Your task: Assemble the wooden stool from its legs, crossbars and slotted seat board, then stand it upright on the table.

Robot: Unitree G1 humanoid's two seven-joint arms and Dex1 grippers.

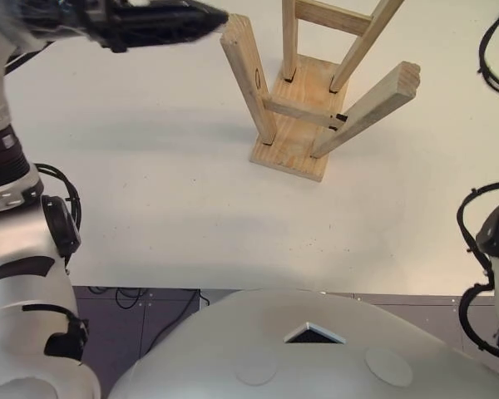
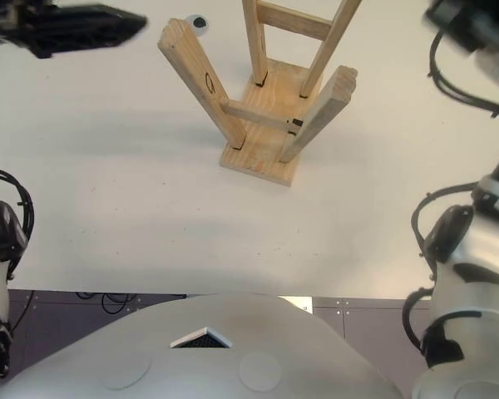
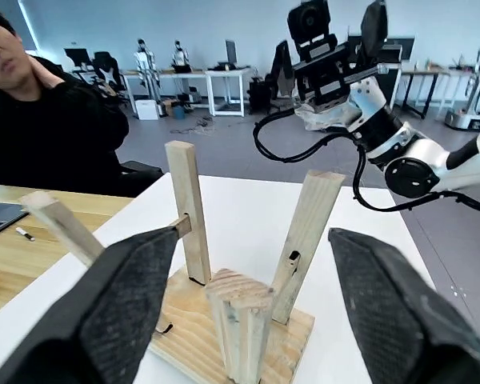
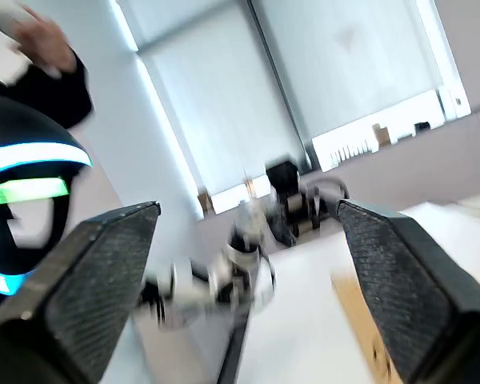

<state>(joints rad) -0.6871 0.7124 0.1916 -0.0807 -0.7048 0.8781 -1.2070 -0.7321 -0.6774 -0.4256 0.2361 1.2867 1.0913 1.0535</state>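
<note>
Your stool (image 1: 308,116) sits upside down on its seat board (image 1: 287,158) at 12 o'clock on the counter (image 1: 150,199), probably because that's how the legs (image 1: 248,79) slot in, while your left tool (image 1: 212,21) at 11 and right tool (image 4: 248,210), blurry at maybe 2, both hang spread wide, holding nothing.

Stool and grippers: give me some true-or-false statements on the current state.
1. The seat board lies flat on the table with the legs pointing up. True.
2. Four legs stand in the board. True.
3. The left gripper is shut on a leg. False: it is open, holding nothing.
4. A crossbar lies loose on the table. False: the visible crossbars sit between legs.
5. The right gripper rests on the board. False: it is raised above the table, open.
</note>
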